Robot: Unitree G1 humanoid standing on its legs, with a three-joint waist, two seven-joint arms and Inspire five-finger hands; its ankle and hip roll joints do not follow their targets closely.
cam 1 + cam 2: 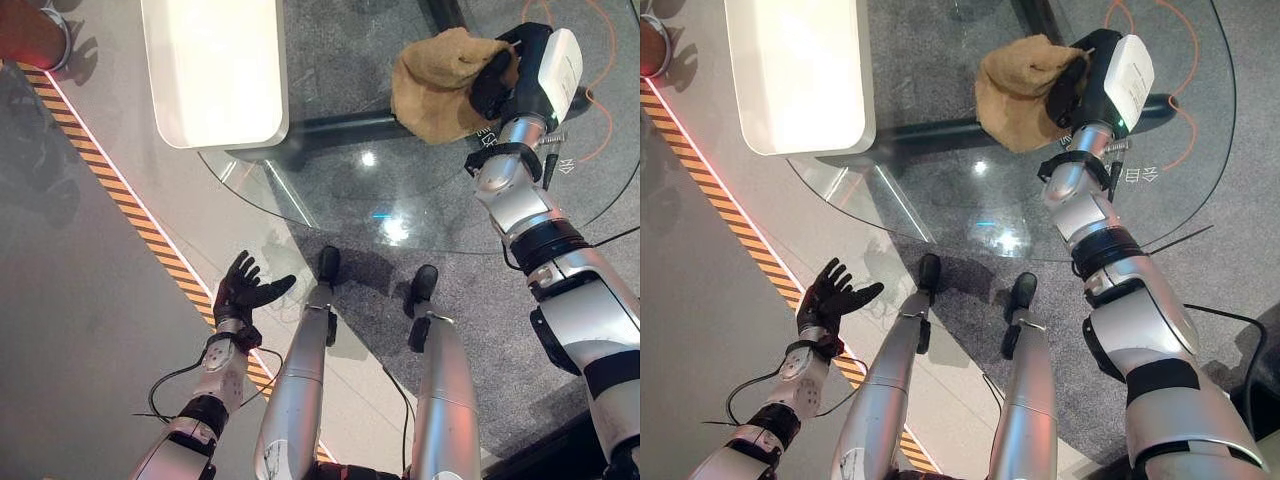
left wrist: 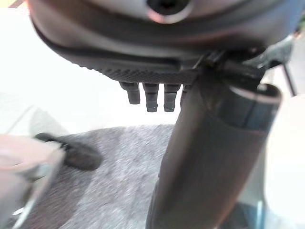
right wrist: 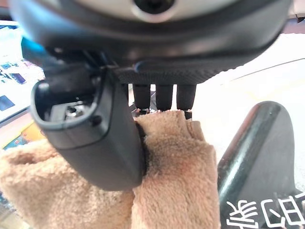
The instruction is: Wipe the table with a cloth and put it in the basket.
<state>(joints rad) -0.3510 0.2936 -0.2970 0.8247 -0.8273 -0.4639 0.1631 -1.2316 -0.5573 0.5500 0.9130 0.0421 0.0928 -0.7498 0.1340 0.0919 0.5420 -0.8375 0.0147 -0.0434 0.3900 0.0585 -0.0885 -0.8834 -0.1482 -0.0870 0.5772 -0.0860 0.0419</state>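
A tan fluffy cloth [image 1: 440, 85] hangs bunched above the round glass table [image 1: 330, 215], near its far right side. My right hand [image 1: 497, 80] is shut on the cloth, with thumb and fingers pinching a fold of the cloth [image 3: 167, 157] in the right wrist view. My left hand [image 1: 243, 293] hangs low at the left beyond the table's near edge, over the floor, fingers spread and holding nothing. The left hand's fingers [image 2: 151, 98] stand straight in its wrist view.
A white rounded-corner basket or tray [image 1: 215, 70] stands at the far left of the glass table. A black-and-yellow striped line [image 1: 130, 205] runs across the floor to the left. The dark table base [image 1: 330, 130] shows through the glass.
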